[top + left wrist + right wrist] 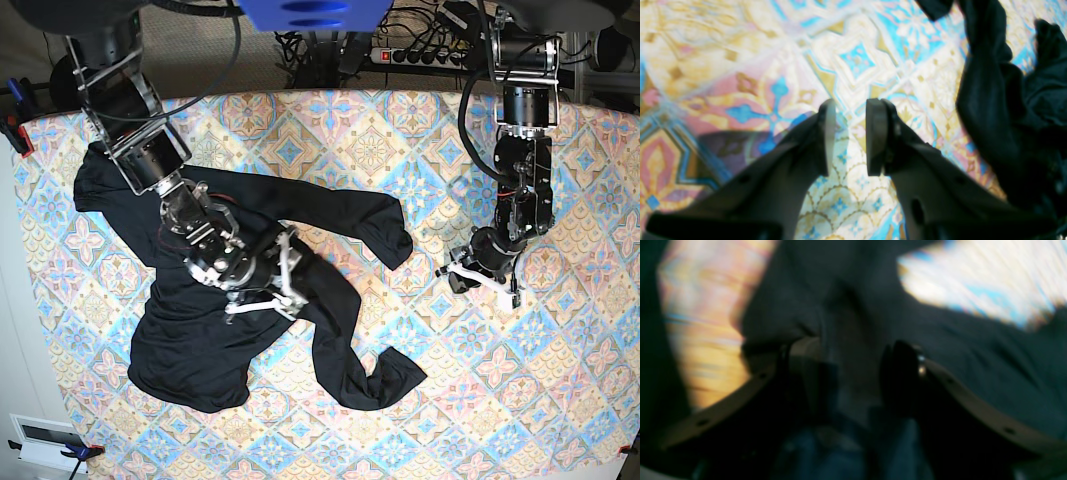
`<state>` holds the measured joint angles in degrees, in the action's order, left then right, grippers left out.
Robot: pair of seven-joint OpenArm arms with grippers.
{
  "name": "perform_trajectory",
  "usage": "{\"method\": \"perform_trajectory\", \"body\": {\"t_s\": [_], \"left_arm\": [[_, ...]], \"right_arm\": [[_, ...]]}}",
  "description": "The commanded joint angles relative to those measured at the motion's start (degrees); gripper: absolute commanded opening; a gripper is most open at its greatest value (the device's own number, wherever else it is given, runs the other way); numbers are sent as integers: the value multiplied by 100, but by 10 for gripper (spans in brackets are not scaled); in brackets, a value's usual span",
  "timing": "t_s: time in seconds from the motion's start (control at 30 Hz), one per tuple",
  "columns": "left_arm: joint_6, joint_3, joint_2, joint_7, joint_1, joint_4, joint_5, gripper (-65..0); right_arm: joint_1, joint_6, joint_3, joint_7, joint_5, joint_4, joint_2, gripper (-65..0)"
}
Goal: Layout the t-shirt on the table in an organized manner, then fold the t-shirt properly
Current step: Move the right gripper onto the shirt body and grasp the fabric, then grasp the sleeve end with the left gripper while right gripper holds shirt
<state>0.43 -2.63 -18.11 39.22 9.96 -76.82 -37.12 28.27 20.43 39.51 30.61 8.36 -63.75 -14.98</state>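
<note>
The black t-shirt [200,340] lies rumpled on the left half of the patterned table [400,130]. One long sleeve reaches right toward the middle and another curls toward the front. My right gripper [275,285] hovers over the shirt's middle with its jaws spread wide. The blurred right wrist view shows dark fabric [973,346] under and between the fingers of the right gripper [853,373]. My left gripper [482,278] is over bare cloth right of the sleeve end. In its wrist view the left gripper [850,136] is open and holds nothing, with the shirt [1000,100] off to the right.
A power strip [420,52] and cables lie behind the table's far edge. Clamps [20,135] grip the cloth at the left edge. A white device [45,437] sits off the front left corner. Patterned cloth [740,50] lies bare under the left gripper.
</note>
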Motion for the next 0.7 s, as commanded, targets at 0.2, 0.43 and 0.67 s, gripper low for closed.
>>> {"method": "perform_trajectory", "body": {"t_s": [0.2, 0.43, 0.67], "left_arm": [[-29, -58, -84, -102, 11, -103, -46, -502], [-29, -22, -40, -102, 2, -103, -46, -502], [-29, 435, 57, -138, 29, -103, -11, -502]], "right_arm": [[78, 54, -52, -94, 56, 260, 8, -504], [-810, 54, -1133, -50, 276, -1876, -546, -648], [-1460, 54, -3340, 284, 1516, -2992, -950, -650]]}}
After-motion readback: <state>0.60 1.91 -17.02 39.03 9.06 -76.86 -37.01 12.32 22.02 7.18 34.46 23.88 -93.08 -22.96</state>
